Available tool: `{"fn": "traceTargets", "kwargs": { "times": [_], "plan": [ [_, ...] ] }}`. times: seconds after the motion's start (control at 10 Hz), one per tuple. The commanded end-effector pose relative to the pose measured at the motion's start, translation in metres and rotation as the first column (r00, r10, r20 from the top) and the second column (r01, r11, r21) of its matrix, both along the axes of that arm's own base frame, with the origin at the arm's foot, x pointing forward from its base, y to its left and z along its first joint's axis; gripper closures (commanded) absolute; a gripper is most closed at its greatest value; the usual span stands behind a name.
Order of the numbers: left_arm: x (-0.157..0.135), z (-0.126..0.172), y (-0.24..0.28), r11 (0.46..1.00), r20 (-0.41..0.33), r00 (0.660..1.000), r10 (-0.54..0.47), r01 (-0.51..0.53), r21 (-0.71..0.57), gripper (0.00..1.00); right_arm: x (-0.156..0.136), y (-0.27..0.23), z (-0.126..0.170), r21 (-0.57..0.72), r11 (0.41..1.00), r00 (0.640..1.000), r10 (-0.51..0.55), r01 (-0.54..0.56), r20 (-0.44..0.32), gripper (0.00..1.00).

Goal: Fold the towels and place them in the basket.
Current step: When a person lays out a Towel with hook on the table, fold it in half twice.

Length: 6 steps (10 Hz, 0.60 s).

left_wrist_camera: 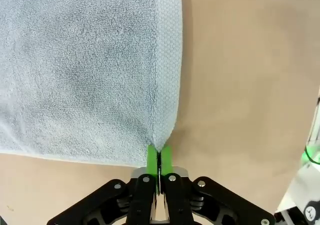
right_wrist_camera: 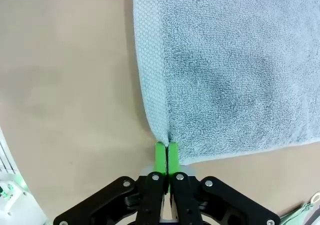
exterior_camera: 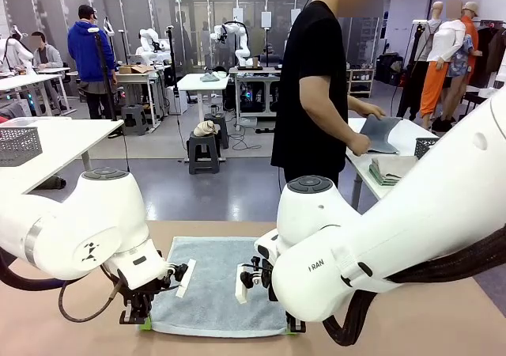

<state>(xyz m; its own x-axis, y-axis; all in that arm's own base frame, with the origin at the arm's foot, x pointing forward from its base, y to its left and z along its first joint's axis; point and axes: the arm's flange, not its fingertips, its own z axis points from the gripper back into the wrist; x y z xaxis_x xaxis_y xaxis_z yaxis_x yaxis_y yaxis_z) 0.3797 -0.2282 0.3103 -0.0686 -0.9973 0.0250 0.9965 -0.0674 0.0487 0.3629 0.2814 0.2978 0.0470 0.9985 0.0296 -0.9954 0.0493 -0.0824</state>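
tan table (exterior_camera: 443,316): one pale blue-grey towel (exterior_camera: 217,281) lies spread flat on it, centred near the robot's edge, with a woven border strip along its near edge. bare tabletop shows beside the border. white side table (exterior_camera: 413,131), far right: carries folded cloths (exterior_camera: 391,170) and a dark mesh basket (exterior_camera: 424,146).

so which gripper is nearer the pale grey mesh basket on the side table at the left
Left. The left gripper pinches the towel's near left corner, on the basket's side; the right gripper pinches the near right corner, farther from it.
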Motion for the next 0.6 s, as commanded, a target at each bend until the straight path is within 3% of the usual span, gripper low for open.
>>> {"fn": "traceTargets", "kwargs": {
  "times": [0.0,0.2,0.5],
  "plan": [
    [0.001,-0.001,0.001,1.0,-0.002,1.0,-0.001,0.001,0.001,1.0,0.0,0.0,0.0,0.006,1.0,1.0,0.002,-0.002,-0.004,1.0],
    [-0.004,0.003,0.002,1.0,-0.01,1.0,-0.008,0.008,-0.003,0.97,-0.001,-0.001,0.008,-0.006,0.999,0.999,0.044,-0.044,-0.012,0.99],
    [-0.021,0.034,0.027,1.0,0.031,1.0,-0.004,0.004,-0.011,0.97,-0.011,-0.003,0.049,-0.008,0.987,0.987,0.157,-0.158,-0.014,0.99]
  ]
}}
